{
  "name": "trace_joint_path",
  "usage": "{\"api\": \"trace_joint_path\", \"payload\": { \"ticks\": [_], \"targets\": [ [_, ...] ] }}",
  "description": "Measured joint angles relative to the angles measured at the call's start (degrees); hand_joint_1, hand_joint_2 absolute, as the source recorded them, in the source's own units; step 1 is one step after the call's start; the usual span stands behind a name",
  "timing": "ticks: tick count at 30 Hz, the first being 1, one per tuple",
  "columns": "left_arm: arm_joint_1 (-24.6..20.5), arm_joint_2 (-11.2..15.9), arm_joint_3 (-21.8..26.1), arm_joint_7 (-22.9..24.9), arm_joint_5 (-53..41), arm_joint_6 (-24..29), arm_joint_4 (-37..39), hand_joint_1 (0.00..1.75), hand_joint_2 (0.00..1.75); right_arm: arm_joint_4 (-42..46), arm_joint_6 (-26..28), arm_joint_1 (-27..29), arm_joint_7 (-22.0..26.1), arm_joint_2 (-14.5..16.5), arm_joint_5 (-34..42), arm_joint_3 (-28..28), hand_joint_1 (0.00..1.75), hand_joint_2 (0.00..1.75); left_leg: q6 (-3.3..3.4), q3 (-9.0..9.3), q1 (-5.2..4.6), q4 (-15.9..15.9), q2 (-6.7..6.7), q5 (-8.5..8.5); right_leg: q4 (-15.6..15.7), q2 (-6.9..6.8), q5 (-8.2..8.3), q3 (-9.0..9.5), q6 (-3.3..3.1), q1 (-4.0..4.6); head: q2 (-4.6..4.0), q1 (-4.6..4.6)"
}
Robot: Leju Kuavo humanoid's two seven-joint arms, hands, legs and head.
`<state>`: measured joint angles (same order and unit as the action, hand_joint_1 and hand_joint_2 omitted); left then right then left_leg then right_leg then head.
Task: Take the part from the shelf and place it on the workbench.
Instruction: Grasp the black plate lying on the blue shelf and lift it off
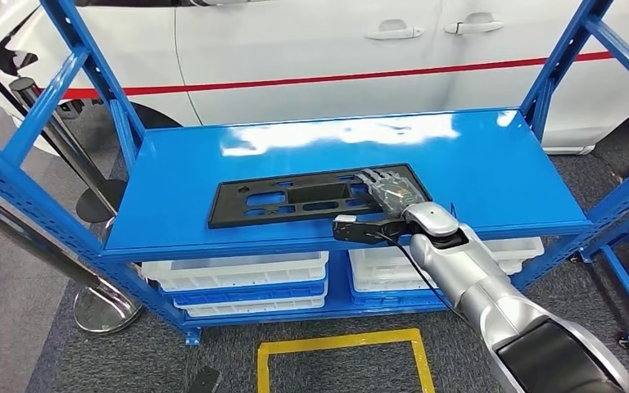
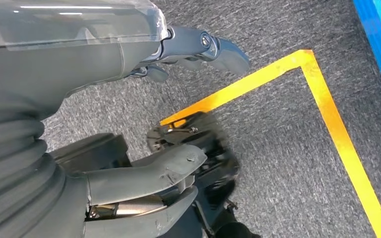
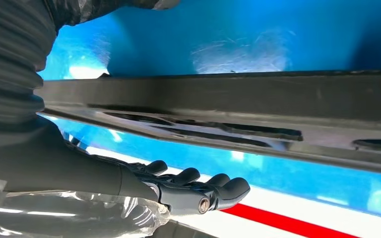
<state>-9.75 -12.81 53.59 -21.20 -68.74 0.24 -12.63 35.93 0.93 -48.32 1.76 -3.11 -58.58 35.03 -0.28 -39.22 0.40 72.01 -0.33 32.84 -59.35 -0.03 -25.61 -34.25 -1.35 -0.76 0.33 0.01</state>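
Part: flat black part, stiff and probably light, lies on blue shelf.
Hand: my right hand, fingers spread over its 3 o'clock end, not yet gripping.
Grasp: that near edge.

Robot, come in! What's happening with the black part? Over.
Right hand on the black part's right end, grip unclear. Part flat on blue shelf. Left hand hanging, holding nothing. Nothing in the way.

Flat black slotted part — lying on the blue shelf
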Motion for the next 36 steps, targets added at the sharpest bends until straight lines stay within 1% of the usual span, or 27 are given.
{"api": "trace_joint_path", "payload": {
  "ticks": [1, 2, 3, 5, 6, 7, 10, 11, 12, 13, 15, 16, 17, 18, 20, 21, 22, 25, 27, 28, 30, 31, 32, 33, 34, 35, 36],
  "targets": [
    [0.11, 0.0, 0.0, 0.02, 0.07, 0.0, 0.0, 0.0, 1.75, 0.0, 0.34, 0.28, -0.07, -0.01, 0.05, -0.22, 0.0, 1.75, -0.16, -0.64, 0.14, 1.85, 0.0, 0.53, 0.0, -0.01, 0.02, -0.03, 0.01, 0.0, 0.0, -0.01],
    [0.21, 0.01, 0.01, 0.04, 0.16, 0.02, 0.0, 0.0, 1.75, 0.01, 0.6, 0.5, -0.1, -0.01, 0.08, -0.48, 0.0, 1.75, -0.26, -0.3, 0.25, 1.72, 0.0, 0.03, -0.01, 0.0, 0.05, -0.04, 0.04, -0.01, 0.0, -0.01],
    [0.28, 0.03, 0.01, 0.07, 0.25, 0.07, 0.0, 0.0, 1.75, 0.02, 0.72, 0.64, -0.1, -0.02, 0.09, -0.73, 0.0, 1.75, -0.28, 1.1, 0.34, -0.52, 0.01, -1.34, -0.01, 0.01, 0.1, -0.01, 0.11, -0.05, 0.0, -0.01],
    [0.26, 0.09, 0.02, 0.1, 0.36, 0.19, 0.0, 0.0, 1.75, 0.07, 0.82, 0.77, -0.1, -0.06, 0.09, -1.14, 0.0, 1.75, -0.13, 5.41, 0.36, -8.18, 0.05, -4.31, -0.03, 0.02, 0.2, 0.06, 0.44, -0.03, 0.0, -0.01],
    [0.21, 0.1, 0.02, 0.1, 0.38, 0.25, 0.0, 0.0, 1.75, 0.1, 0.83, 0.8, -0.11, -0.14, 0.09, -1.3, 0.0, 1.75, 0.11, 7.01, 0.25, -11.22, 0.05, -5.14, -0.01, 0.02, 0.27, 0.09, 0.76, 0.01, 0.0, 0.01],
    [0.21, 0.11, 0.02, 0.12, 0.39, 0.29, 0.0, 0.0, 1.75, 0.14, 0.82, 0.85, -0.11, -0.23, 0.09, -1.42, 0.0, 1.75, 0.38, 7.89, 0.1, -13.05, 0.04, -5.43, 0.07, 0.02, 0.35, 0.11, 1.12, 0.05, 0.0, 0.02],
    [0.38, 0.17, 0.02, 0.23, 0.38, 0.39, 0.0, 0.0, 1.75, 0.17, 0.79, 1.14, -0.13, -0.51, 0.09, -1.68, 0.0, 1.75, 1.54, 8.15, -0.11, -14.13, 0.07, -5.85, 0.46, 0.06, 0.62, 0.29, 2.24, -0.03, 0.0, 0.03],
    [0.4, 0.2, 0.02, 0.25, 0.38, 0.41, 0.0, 0.0, 1.75, 0.17, 0.79, 1.24, -0.13, -0.62, 0.06, -1.77, 0.0, 1.75, 1.97, 8.28, -0.06, -14.49, 0.15, -6.2, -0.01, 0.07, 0.14, 0.09, 2.49, -0.06, 0.0, 0.05],
    [0.38, 0.22, 0.02, 0.26, 0.37, 0.43, 0.0, 0.0, 1.75, 0.17, 0.78, 1.33, -0.13, -0.73, 0.0, -1.84, 0.0, 1.75, 2.44, 8.35, 0.0, -14.84, 0.26, -6.56, -1.45, 0.08, -1.0, -0.55, 2.65, -0.07, 0.0, 0.05],
    [0.35, 0.23, 0.02, 0.26, 0.38, 0.44, 0.0, 0.0, 1.75, 0.17, 0.78, 1.49, -0.13, -0.86, -0.07, -1.9, 0.0, 1.75, 2.79, 8.31, -0.02, -15.02, 0.36, -6.82, -4.14, 0.07, -2.78, -1.72, 2.7, -0.1, 0.0, 0.07],
    [0.39, 0.27, 0.02, 0.26, 0.39, 0.45, 0.0, 0.0, 1.75, 0.17, 0.79, 1.8, -0.13, -0.99, -0.17, -1.98, 0.0, 1.75, 3.22, 8.0, -0.27, -15.05, 0.4, -7.0, -11.33, 0.08, -6.43, -4.94, 2.73, -0.06, 0.0, 0.06],
    [0.46, 0.31, 0.02, 0.28, 0.4, 0.46, 0.0, 0.0, 1.75, 0.17, 0.8, 1.94, -0.13, -1.04, -0.2, -2.03, 0.0, 1.75, 3.29, 7.94, -0.4, -15.03, 0.39, -7.02, -13.94, 0.08, -7.17, -6.07, 2.72, -0.04, 0.0, 0.07],
    [0.52, 0.34, 0.02, 0.31, 0.41, 0.46, 0.0, 0.0, 1.75, 0.17, 0.79, 1.99, -0.13, -1.07, -0.24, -2.09, 0.0, 1.75, 3.32, 7.95, -0.5, -15.01, 0.36, -7.01, -14.64, 0.08, -6.78, -6.35, 2.67, -0.03, 0.0, 0.06],
    [0.57, 0.37, 0.02, 0.34, 0.43, 0.46, 0.0, 0.0, 1.75, 0.18, 0.79, 1.97, -0.13, -1.08, -0.28, -2.16, 0.0, 1.75, 3.31, 8.03, -0.56, -14.98, 0.33, -6.96, -13.3, 0.08, -5.43, -5.66, 2.55, -0.01, 0.0, 0.07],
    [0.52, 0.38, 0.02, 0.4, 0.46, 0.43, 0.0, 0.0, 1.75, 0.2, 0.77, 1.77, -0.13, -1.08, -0.32, -2.31, 0.0, 1.75, 3.13, 8.22, -0.65, -14.86, 0.29, -6.78, -6.11, 0.07, -1.61, -2.2, 2.06, 0.09, 0.0, 0.07],
    [0.43, 0.37, 0.02, 0.43, 0.45, 0.38, 0.0, 0.0, 1.75, 0.24, 0.77, 1.57, -0.11, -1.04, -0.31, -2.37, 0.0, 1.75, 2.92, 8.21, -0.76, -14.67, 0.28, -6.61, -2.72, 0.07, -0.45, -0.62, 1.82, 0.21, 0.0, 0.06],
    [0.32, 0.36, 0.02, 0.47, 0.41, 0.28, 0.0, 0.0, 1.75, 0.28, 0.77, 1.4, -0.11, -0.96, -0.31, -2.41, 0.0, 1.75, 2.68, 8.16, -0.83, -14.54, 0.29, -6.5, -0.34, 0.07, 0.17, 0.43, 1.6, 0.33, 0.0, 0.05],
    [0.08, 0.34, -0.03, 0.63, 0.26, -0.1, 0.0, 0.0, 1.75, 0.37, 0.81, 1.03, -0.11, -0.64, -0.39, -2.44, 0.0, 1.75, 1.9, 8.04, -0.81, -14.37, 0.29, -6.26, 1.02, 0.04, 0.18, 1.0, 1.03, 0.44, 0.0, 0.05],
    [-0.01, 0.34, -0.06, 0.72, 0.2, -0.22, 0.0, 0.0, 1.75, 0.36, 0.86, 0.84, -0.13, -0.28, -0.54, -2.45, 0.0, 1.75, 1.28, 7.3, -0.69, -12.59, 0.26, -4.93, 1.48, -0.09, 0.45, 1.26, 0.49, 0.21, 0.0, 0.04],
    [-0.05, 0.34, -0.07, 0.75, 0.2, -0.24, 0.0, 0.0, 1.75, 0.35, 0.9, 0.79, -0.13, -0.09, -0.66, -2.46, 0.0, 1.75, 0.93, 6.17, -0.54, -10.18, 0.25, -3.48, 1.66, -0.18, 0.57, 1.32, 0.25, 0.09, 0.0, 0.03],
    [-0.08, 0.33, -0.08, 0.8, 0.22, -0.24, 0.0, 0.0, 1.75, 0.34, 1.01, 0.77, -0.13, 0.22, -1.01, -2.46, 0.0, 1.75, 0.27, 2.77, -0.13, -3.15, 0.25, -0.14, 1.68, -0.23, 0.62, 1.15, 0.03, 0.09, 0.0, 0.0],
    [-0.05, 0.33, -0.08, 0.85, 0.23, -0.24, 0.0, 0.0, 1.75, 0.33, 1.06, 0.78, -0.13, 0.34, -1.16, -2.46, 0.0, 1.75, -0.01, 1.22, 0.13, -0.08, 0.25, 0.83, 1.66, -0.24, 0.63, 1.1, 0.0, 0.08, 0.0, 0.01],
    [-0.01, 0.33, -0.09, 0.9, 0.24, -0.24, 0.0, 0.0, 1.75, 0.32, 1.13, 0.79, -0.13, 0.43, -1.27, -2.46, 0.0, 1.75, -0.24, 0.41, 0.36, 1.47, 0.26, 0.85, 1.65, -0.23, 0.63, 1.08, 0.01, 0.05, 0.0, 0.0],
    [0.02, 0.33, -0.09, 0.96, 0.24, -0.22, 0.0, 0.0, 1.75, 0.31, 1.26, 0.78, -0.13, 0.47, -1.32, -2.46, 0.0, 1.75, -0.44, 0.62, 0.61, 0.88, 0.27, -0.23, 1.6, -0.23, 0.62, 1.1, 0.07, 0.0, 0.0, 0.0],
    [0.03, 0.34, -0.09, 1.0, 0.24, -0.21, 0.0, 0.0, 1.75, 0.31, 1.49, 0.75, -0.13, 0.5, -1.35, -2.46, 0.0, 1.75, -0.62, 1.93, 0.85, -1.92, 0.29, -2.2, 1.51, -0.22, 0.57, 1.15, 0.19, -0.09, 0.0, 0.0],
    [0.0, 0.36, -0.09, 1.02, 0.24, -0.19, 0.0, 0.0, 1.75, 0.32, 1.81, 0.71, -0.14, 0.51, -1.39, -2.46, 0.0, 1.75, -0.77, 3.81, 1.07, -5.96, 0.31, -4.16, 1.37, -0.22, 0.49, 1.17, 0.4, -0.17, 0.0, 0.0],
    [-0.06, 0.35, -0.1, 1.03, 0.24, -0.18, 0.0, 0.0, 1.75, 0.32, 2.17, 0.67, -0.14, 0.51, -1.44, -2.48, 0.0, 1.75, -0.79, 5.59, 1.08, -9.85, 0.31, -5.56, 1.17, -0.16, 0.39, 1.12, 0.74, -0.17, 0.0, -0.01]
  ]
}}
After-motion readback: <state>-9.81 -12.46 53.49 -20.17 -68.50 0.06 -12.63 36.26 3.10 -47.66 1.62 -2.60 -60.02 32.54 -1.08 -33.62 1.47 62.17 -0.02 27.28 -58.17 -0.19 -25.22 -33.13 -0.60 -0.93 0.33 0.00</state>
